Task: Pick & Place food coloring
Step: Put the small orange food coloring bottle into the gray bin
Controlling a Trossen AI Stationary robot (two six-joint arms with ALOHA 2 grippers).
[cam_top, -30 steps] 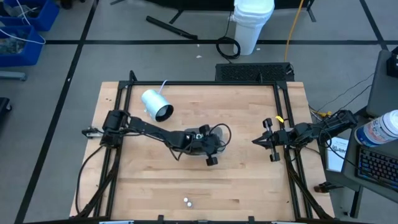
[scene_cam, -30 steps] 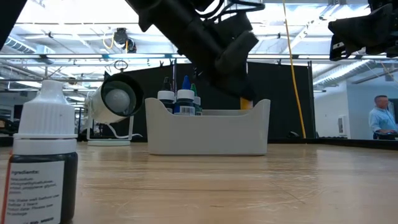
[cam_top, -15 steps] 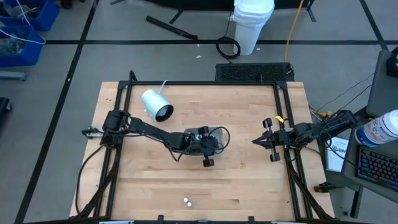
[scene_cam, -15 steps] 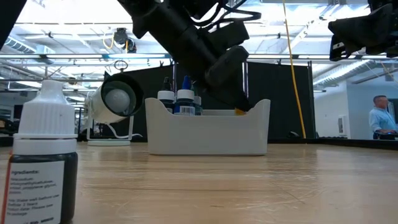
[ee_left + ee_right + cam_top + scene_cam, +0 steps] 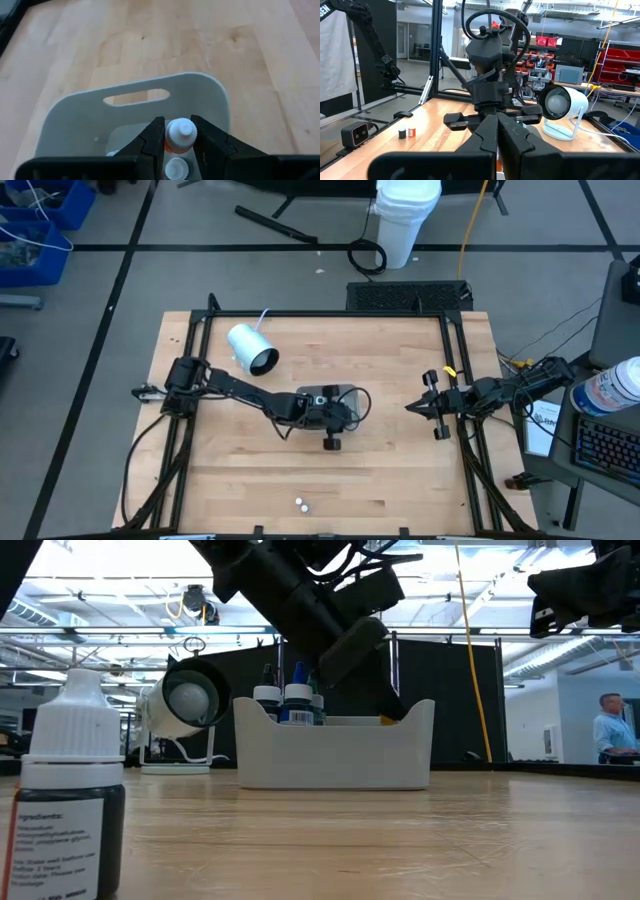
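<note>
Wooden tabletop (image 5: 400, 470) mid-task: left gripper (image 5: 178, 145) pinching a white-capped bottle (image 5: 180, 136) low inside the grey tray (image 5: 150, 95), seemingly for release; right gripper (image 5: 418, 406) pressed together, parked aside.

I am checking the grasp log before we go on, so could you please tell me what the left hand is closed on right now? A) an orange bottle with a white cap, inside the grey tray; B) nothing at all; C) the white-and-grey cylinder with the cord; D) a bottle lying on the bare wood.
A: in the left wrist view the left hand pinches the white-capped orange bottle within the grey tray.
</note>
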